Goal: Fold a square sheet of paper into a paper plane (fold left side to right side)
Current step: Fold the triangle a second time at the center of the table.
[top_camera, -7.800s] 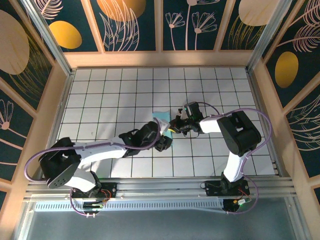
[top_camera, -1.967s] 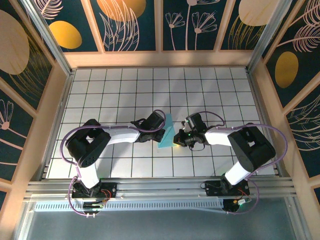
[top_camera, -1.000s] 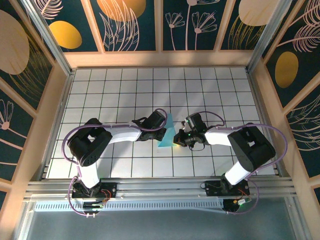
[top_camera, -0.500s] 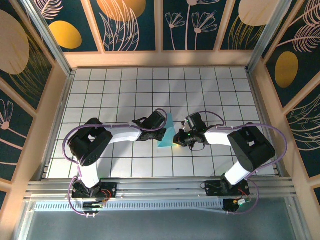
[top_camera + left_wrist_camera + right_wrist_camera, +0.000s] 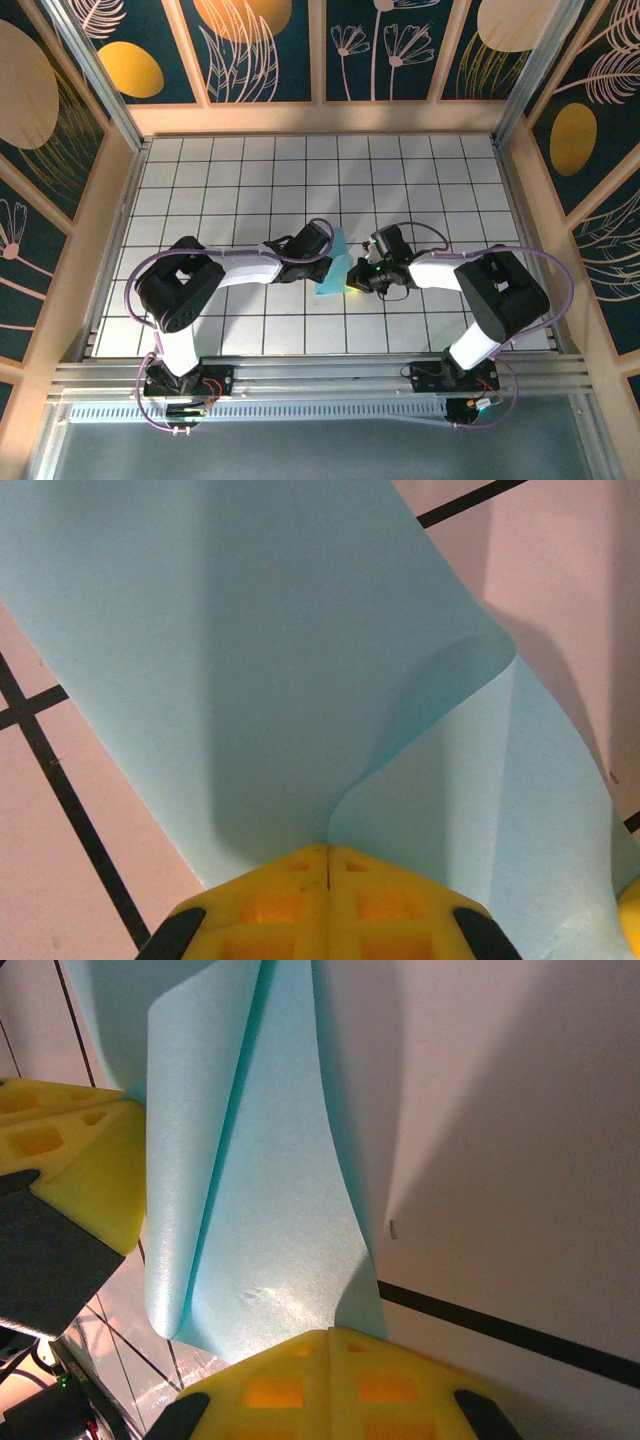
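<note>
ITEM: square sheet of paper (image 5: 334,262), light cyan, partly folded. It lies on the gridded table (image 5: 230,180), just toward 6 o'clock of the table's centre. In the left wrist view one flap bends over in a soft loop and is not yet pressed flat

HOLDER A: left gripper (image 5: 322,262), at the sheet's 9 o'clock side. Its yellow pads (image 5: 270,880) are pressed together with the paper's edge pinched between them

HOLDER B: right gripper (image 5: 353,276), at the sheet's 4 o'clock side. Its pads are likewise closed tight on the paper's near edge

STEP, as judged: the left side is being carried over onto the right side, and the crease is not yet set

HANDLING NOTES, as judged:
- Let the right gripper act as the anchor while the left carries its edge toward 3 o'clock in a low arc
- Leave some slack between the two grips, since thin paper pulled taut is likely to tear or slip from the pads
- Line up the travelling edge with the anchored edge before lowering, because a skewed overlap gives a crooked centre crease
- Release only once the flap lies on the table, then press along the fold from 12 towards 6 o'clock
</note>
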`<state>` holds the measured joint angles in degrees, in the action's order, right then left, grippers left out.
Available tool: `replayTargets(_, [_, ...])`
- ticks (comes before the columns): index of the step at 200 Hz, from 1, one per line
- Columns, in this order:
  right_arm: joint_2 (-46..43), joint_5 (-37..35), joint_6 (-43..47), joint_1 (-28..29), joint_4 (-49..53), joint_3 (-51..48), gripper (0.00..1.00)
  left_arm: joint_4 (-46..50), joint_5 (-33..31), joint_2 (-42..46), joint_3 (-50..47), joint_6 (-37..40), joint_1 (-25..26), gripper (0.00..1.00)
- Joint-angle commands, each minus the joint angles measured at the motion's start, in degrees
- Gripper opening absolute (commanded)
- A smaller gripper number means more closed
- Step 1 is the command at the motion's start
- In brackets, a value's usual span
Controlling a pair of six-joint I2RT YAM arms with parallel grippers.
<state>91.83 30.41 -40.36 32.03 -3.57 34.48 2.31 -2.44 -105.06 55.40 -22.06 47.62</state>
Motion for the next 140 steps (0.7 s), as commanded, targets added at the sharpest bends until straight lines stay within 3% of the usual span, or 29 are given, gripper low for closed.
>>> replayTargets(1, [2.61, -4.39, 1.52, 0.39, 5.18, -0.47, 0.0, 1.21, 0.07, 0.43, -1.34, 0.22, -0.43, 0.0])
replayTargets(140, [2.62, -4.22, 1.6, 0.4, 5.16, -0.5, 0.0, 1.04, -0.24, 2.87, -1.52, 0.29, -0.42, 0.0])
